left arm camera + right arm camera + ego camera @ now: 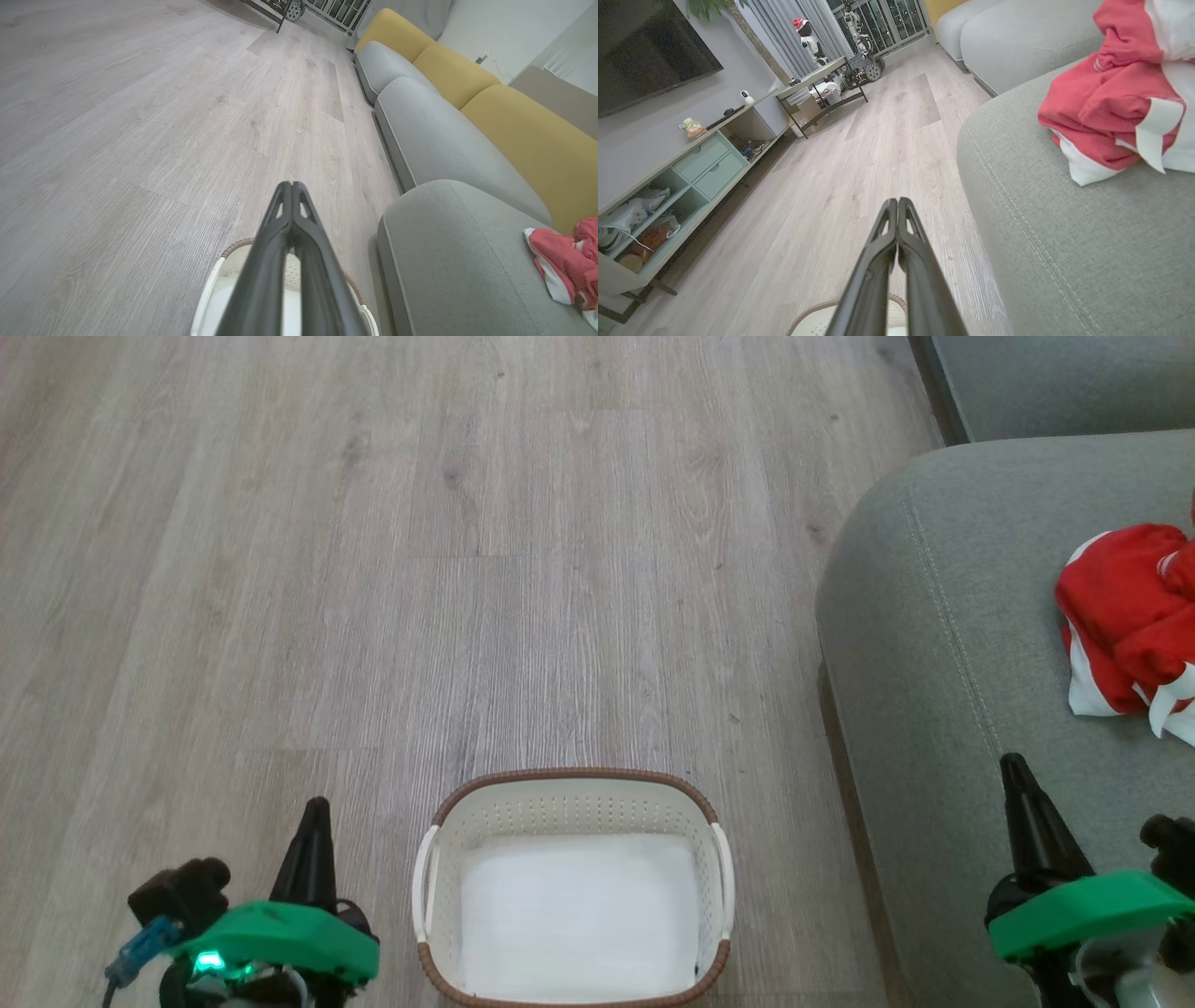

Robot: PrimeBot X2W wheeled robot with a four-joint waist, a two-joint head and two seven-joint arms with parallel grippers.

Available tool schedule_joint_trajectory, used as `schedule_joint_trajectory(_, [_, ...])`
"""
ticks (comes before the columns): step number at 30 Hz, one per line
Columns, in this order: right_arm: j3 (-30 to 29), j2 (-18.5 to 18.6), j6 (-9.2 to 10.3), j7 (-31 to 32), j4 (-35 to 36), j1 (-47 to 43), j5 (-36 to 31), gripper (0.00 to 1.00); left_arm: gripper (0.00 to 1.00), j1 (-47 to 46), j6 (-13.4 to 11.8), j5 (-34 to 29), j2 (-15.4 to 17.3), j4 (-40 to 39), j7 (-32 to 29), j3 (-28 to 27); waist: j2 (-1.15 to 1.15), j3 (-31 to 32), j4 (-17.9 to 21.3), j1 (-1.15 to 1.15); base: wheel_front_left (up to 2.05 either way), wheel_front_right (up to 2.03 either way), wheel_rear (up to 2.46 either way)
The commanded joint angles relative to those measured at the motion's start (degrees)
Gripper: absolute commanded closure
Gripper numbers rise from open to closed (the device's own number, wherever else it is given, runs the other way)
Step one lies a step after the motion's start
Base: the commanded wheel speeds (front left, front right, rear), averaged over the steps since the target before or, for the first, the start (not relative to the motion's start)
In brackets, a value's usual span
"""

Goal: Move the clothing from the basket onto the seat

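Already the red-and-white sportswear (1125,616) lies bunched on the grey-green sofa seat (934,663), toward its back, well apart from the oval cream laundry basket (574,782). The basket stands on the pale wood-plank floor (373,569) near the seat's rounded front corner, a strip of bare floor between them, and its white bottom shows. The left jaws are pressed together, tip to tip, over the floor just beside the basket's left handle (425,887). The right jaws are likewise pressed together, over the seat's front part near the stitched seam (945,616), with the sportswear further up the cushion. Along the sofa a second grey seat cushion (434,135) follows, backed by yellow cushions (528,135). Across the floor stands a pale green media cabinet (705,163) under a dark screen (644,46), and beyond it a low table (817,74) with a small robot figure (808,37) behind.
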State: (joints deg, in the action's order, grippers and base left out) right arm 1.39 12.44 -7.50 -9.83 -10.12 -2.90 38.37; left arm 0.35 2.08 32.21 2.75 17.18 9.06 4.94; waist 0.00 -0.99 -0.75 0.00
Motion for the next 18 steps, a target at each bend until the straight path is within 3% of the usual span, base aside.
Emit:
schedule_joint_trajectory(1, [-0.6,0.1,-0.01,0.6,1.5,3.2,1.6,1.0,1.0,-2.8,0.6,1.6,0.1,-1.9,-0.3,-1.1,0.0,0.0,0.0,0.0,0.0,0.0,0.0])
schedule_joint_trajectory(18, [-1.7,-1.5,0.0,3.2,0.6,4.2,10.7,1.0,1.0,-3.4,1.4,11.6,0.1,-2.1,-2.9,-2.9,0.0,0.1,0.1,0.0,0.0,0.0,0.0])
